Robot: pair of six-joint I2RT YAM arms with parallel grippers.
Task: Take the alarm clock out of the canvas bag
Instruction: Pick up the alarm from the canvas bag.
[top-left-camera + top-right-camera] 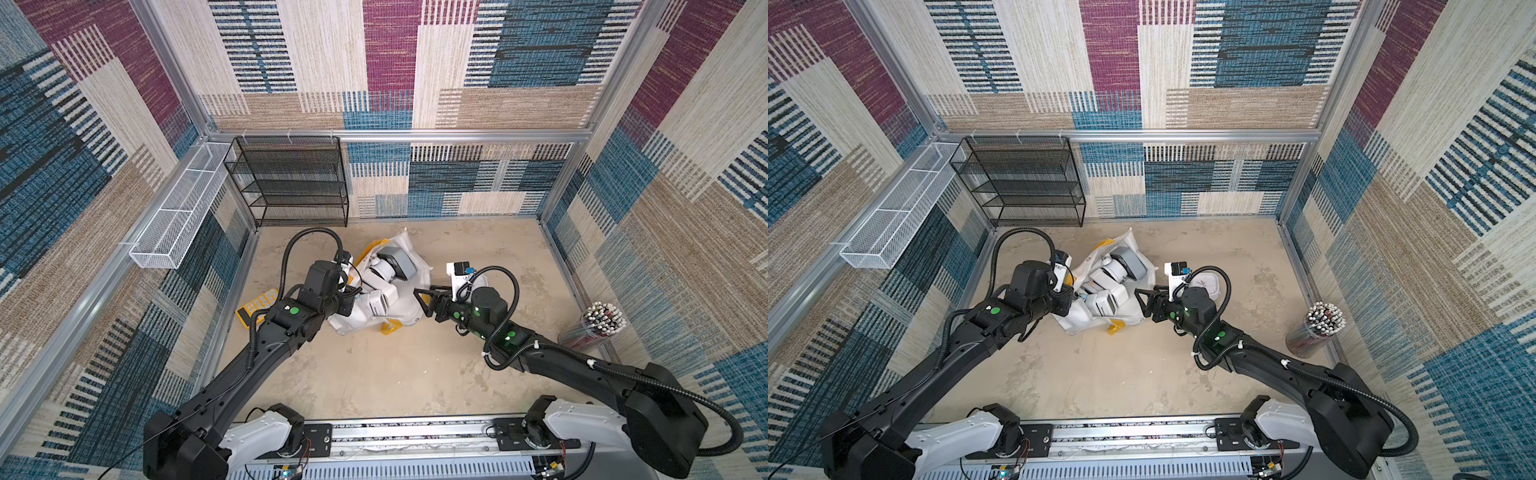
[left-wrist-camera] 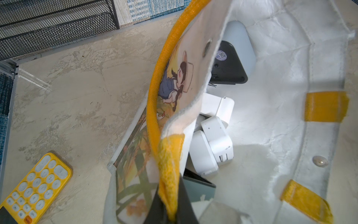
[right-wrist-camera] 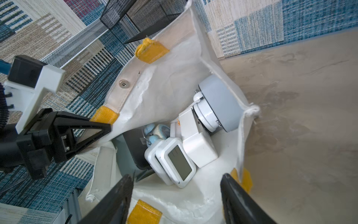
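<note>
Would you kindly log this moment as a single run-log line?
left gripper: shut on canvas bag rim | right gripper: open, at bag mouth | digital clock: in bag, untouched

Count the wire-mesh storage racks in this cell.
2: a black mesh shelf standing against the back wall, and a white mesh basket mounted along the left wall. None seems hidden.

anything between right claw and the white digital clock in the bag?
Just canvas bag lining; nothing else sits between the open right claw and digital clock, per right wrist view.
</note>
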